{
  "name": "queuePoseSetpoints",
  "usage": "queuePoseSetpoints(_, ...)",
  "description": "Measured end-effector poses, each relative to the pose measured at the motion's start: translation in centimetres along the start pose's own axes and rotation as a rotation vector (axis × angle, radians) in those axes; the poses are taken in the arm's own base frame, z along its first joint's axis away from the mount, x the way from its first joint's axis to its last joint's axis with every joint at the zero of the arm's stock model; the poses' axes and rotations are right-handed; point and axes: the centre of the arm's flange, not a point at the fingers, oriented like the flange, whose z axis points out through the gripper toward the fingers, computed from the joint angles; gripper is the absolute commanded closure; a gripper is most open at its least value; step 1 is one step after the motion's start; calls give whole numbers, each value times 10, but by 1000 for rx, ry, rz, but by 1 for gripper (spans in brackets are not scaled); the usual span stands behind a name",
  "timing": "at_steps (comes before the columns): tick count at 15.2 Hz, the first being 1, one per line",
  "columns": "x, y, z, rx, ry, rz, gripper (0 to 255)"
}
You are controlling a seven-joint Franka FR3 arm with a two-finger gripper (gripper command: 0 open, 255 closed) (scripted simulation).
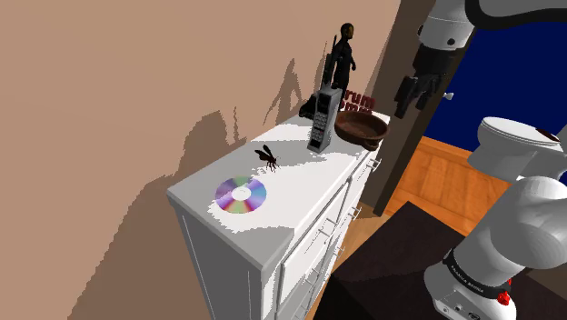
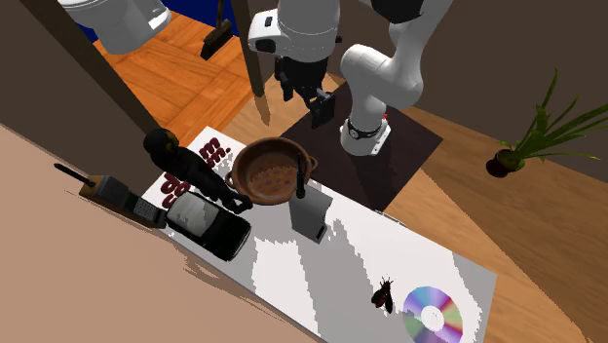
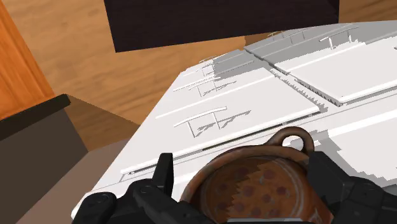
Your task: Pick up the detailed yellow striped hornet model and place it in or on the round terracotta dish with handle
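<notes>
Shoulder view: the empty gripper (image 1: 413, 94), fingers apart, hangs beside the terracotta dish (image 1: 360, 136). We judge the pick unstarted: the hornet model (image 1: 266, 157) lies left, near the CD (image 1: 241, 195).

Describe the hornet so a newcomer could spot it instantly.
Find the white cabinet against the tan wall. On its top, the hornet lies between the shiny disc and the upright grey phone. It is the only small dark winged insect there.

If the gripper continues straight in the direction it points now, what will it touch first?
Most likely the brown dish: in the wrist view it lies between the open fingers, right ahead of the gripper. How far away it is I cannot judge.
</notes>
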Motion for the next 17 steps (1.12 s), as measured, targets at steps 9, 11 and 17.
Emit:
queuePoseSetpoints(9, 43, -87, 8, -6, -40, -66, 0)
queuePoseSetpoints(11, 54, -109, 11, -7, -52, -85, 0)
queuePoseSetpoints(17, 83, -184, 19, -12, -87, -141, 0)
